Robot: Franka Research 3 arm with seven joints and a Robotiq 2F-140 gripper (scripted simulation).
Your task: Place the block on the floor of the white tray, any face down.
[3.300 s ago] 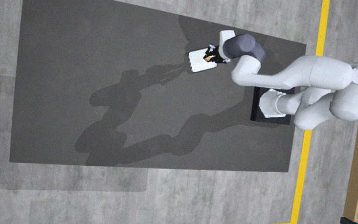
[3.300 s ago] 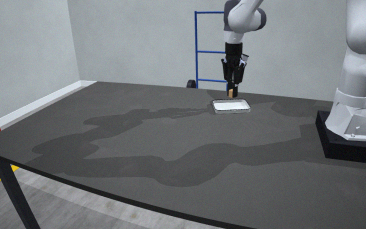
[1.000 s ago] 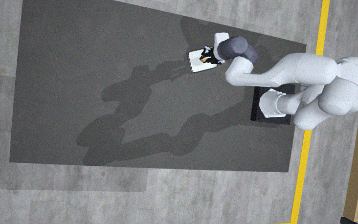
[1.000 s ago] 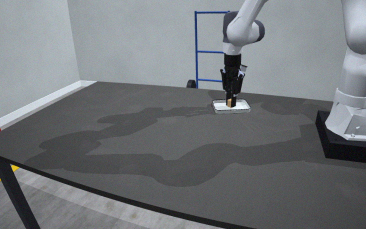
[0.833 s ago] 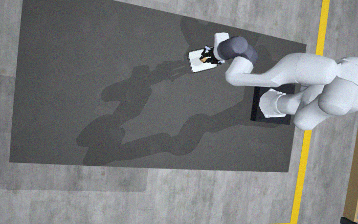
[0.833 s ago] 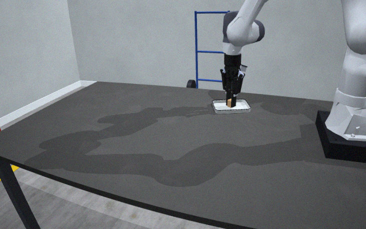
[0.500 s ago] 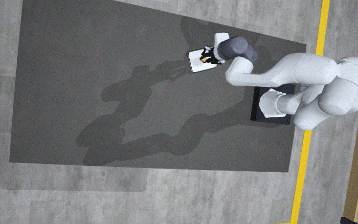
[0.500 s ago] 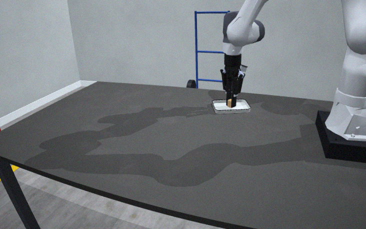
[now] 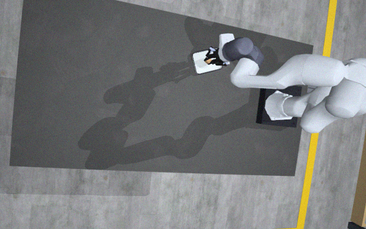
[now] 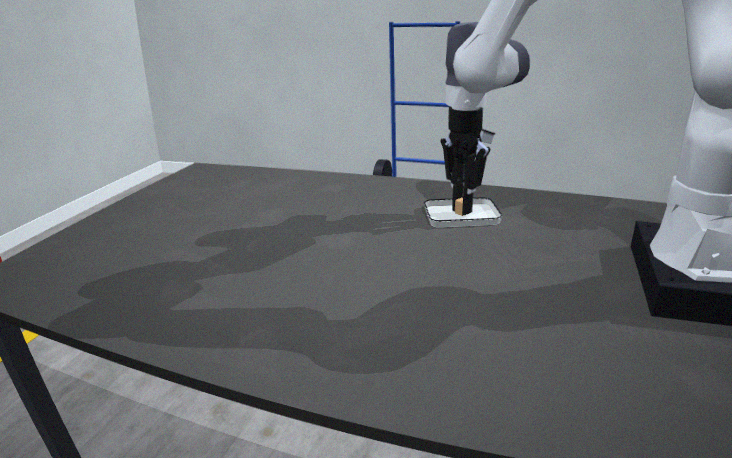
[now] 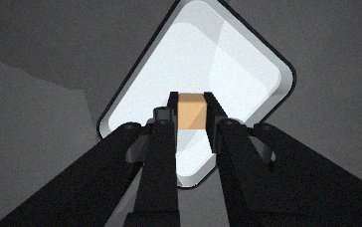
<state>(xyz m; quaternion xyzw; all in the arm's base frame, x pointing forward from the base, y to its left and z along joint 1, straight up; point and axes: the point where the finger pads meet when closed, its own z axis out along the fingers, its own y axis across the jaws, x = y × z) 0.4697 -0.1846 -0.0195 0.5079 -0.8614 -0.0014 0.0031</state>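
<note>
My gripper (image 11: pixel 190 105) is shut on a small tan block (image 11: pixel 191 111), held between the black fingertips. The block hangs low inside the white tray (image 11: pixel 199 85), close to its floor; whether it touches the floor I cannot tell. In the exterior view the gripper (image 10: pixel 463 202) points straight down into the tray (image 10: pixel 465 216) with the block (image 10: pixel 458 205) at its tips. In the top view the tray (image 9: pixel 205 63) lies at the far side of the dark table, and the block (image 9: pixel 207 61) shows under the gripper (image 9: pixel 211 58).
The robot base (image 10: pixel 685 270) stands on a black plinth at the table's right side. A blue hand truck (image 10: pixel 410 97) stands behind the table's far edge. A yellow floor line (image 9: pixel 313 135) runs beside the table.
</note>
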